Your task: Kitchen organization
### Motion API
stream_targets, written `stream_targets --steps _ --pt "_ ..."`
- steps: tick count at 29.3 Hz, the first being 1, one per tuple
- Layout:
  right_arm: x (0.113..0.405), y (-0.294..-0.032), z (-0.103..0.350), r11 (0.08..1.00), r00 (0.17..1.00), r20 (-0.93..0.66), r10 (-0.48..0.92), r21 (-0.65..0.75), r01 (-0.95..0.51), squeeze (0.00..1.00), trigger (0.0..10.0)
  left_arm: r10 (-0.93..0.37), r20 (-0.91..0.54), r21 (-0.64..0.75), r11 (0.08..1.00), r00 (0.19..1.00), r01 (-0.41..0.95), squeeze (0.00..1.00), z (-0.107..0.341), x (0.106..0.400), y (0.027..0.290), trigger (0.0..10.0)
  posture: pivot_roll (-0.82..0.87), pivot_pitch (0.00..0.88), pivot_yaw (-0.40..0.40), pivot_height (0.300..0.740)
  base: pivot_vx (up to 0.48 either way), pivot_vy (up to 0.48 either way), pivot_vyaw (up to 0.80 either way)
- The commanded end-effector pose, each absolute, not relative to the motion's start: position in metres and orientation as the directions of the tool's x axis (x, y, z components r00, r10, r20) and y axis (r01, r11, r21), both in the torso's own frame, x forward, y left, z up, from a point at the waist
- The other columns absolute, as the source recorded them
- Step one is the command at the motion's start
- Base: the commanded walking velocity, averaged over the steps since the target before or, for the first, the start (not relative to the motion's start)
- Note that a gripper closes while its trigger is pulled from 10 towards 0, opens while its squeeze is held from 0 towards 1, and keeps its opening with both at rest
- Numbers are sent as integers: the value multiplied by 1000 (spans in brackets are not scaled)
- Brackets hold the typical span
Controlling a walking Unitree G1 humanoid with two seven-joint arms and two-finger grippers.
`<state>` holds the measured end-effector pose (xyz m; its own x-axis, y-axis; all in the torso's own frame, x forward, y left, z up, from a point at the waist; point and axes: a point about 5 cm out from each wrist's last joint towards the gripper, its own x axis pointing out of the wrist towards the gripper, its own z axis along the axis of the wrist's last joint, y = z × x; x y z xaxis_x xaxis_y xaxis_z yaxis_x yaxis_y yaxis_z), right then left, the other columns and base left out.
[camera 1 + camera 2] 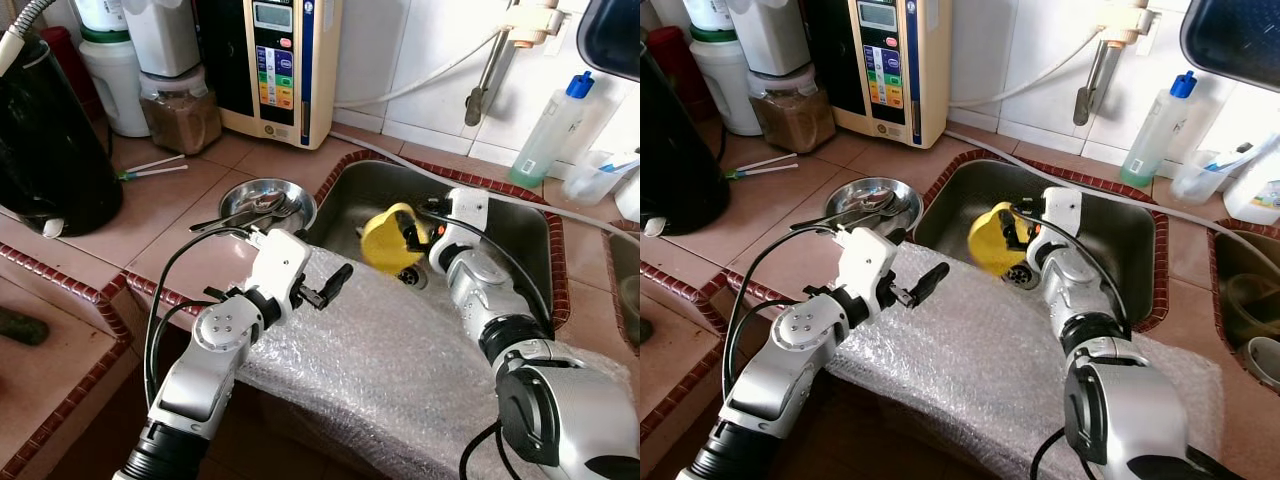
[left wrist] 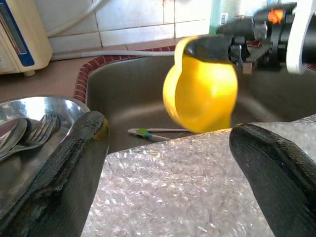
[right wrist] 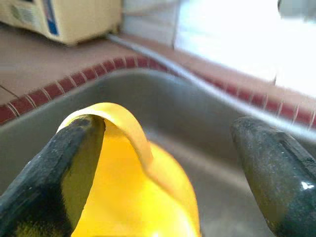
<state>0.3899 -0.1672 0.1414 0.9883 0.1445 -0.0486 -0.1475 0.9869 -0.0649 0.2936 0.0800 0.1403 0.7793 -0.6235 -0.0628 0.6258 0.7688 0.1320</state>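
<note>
Tiled counter (image 1: 150, 215) around a steel sink (image 1: 500, 225), bubble wrap (image 1: 400, 370) draped over its front edge. Yellow cup (image 1: 388, 238) up inside the sink, hooked on one finger of the wide-spread right pincer (image 1: 418, 232). Left pincer (image 1: 328, 287) over the wrap, fingers wide, empty. Steel bowl (image 1: 240, 195) of cutlery beside the sink.

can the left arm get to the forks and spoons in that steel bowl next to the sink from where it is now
Probably yes. The left gripper hangs open over the bubble wrap, and the steel bowl of cutlery sits just beside it on the counter, with nothing between them. The right gripper is at the yellow cup in the sink.
</note>
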Motion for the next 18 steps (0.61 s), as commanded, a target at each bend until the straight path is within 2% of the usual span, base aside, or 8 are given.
stream_targets --steps 1,4,5,6,7,11,12,18 --pt "391 -168 157 980 987 58 149 -139 -139 667 10000 -630 -48 148 763 775 630 1000 144 293 76 10000 126 0 -24 740 0 0 0" --pt "393 -172 165 994 987 116 107 -24 -105 647 10000 -624 -41 149 768 780 622 1000 145 294 76 10000 126 0 -25 740 0 0 0" --pt "394 -174 167 996 989 123 84 3 -85 314 10000 -620 -40 151 772 784 618 1000 145 294 76 10000 126 0 -25 740 0 0 0" --pt "394 -175 168 997 989 127 71 17 -74 63 10000 -617 -39 152 774 786 615 1000 145 295 77 10000 126 0 -25 740 0 0 0" --pt "394 -176 168 998 991 119 63 1 -64 0 10000 -615 -40 154 775 787 613 1000 145 295 77 10000 126 0 -25 740 0 0 0" --pt "392 -170 150 986 991 -13 133 -101 -134 0 10000 -616 -41 157 774 787 614 1000 145 294 76 10000 128 0 -26 740 0 0 0" --pt "390 -166 139 975 981 -98 164 -132 -177 208 10000 -616 -41 157 774 787 614 1000 145 294 76 10000 127 0 -25 740 0 0 0" --pt "389 -165 133 974 976 -135 173 -124 -190 208 10000 -613 -40 159 775 789 611 1000 145 294 76 10000 128 0 -24 740 0 0 0"
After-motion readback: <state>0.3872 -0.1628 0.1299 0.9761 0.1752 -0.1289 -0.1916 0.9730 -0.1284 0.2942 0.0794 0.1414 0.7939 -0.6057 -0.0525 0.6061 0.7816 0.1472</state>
